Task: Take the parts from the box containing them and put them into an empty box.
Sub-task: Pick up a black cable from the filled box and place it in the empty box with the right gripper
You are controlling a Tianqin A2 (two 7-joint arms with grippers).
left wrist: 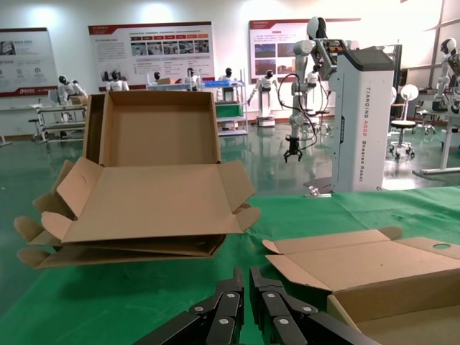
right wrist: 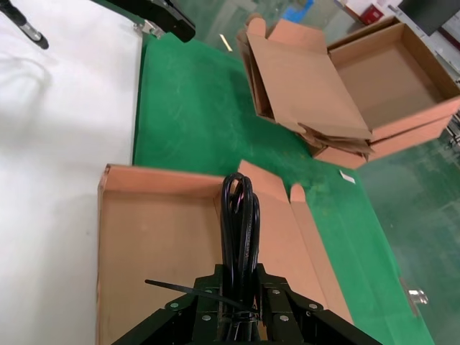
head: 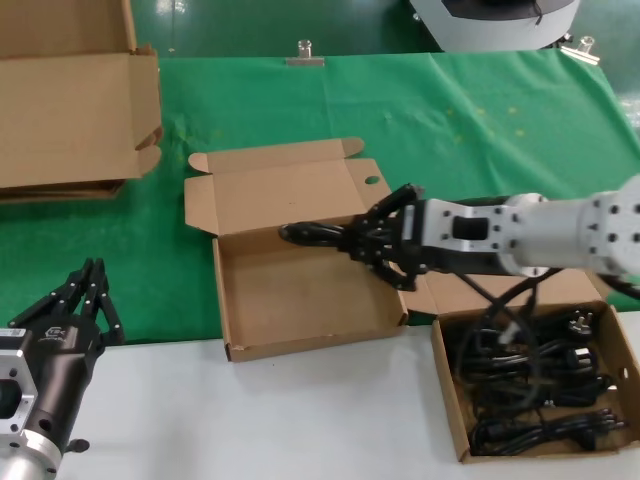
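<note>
The empty box (head: 300, 300) lies open at the middle of the table, lid (head: 290, 190) folded back. My right gripper (head: 362, 240) hangs over it, shut on a bundled black power cord (head: 305, 234) that sticks out past the fingertips above the box floor. In the right wrist view the same cord (right wrist: 241, 212) runs out from the right gripper (right wrist: 241, 291) over the empty box (right wrist: 158, 244). The box containing the parts (head: 447, 390) sits at the front right, with several black cords (head: 545, 395) inside. My left gripper (head: 88, 272) rests shut at the front left, holding nothing, and shows as the left gripper (left wrist: 246, 277).
A stack of open cardboard boxes (head: 70, 110) lies at the back left on the green mat (head: 480, 120). The table's front strip (head: 250, 420) is white. A metal clip (head: 305, 55) sits at the mat's far edge.
</note>
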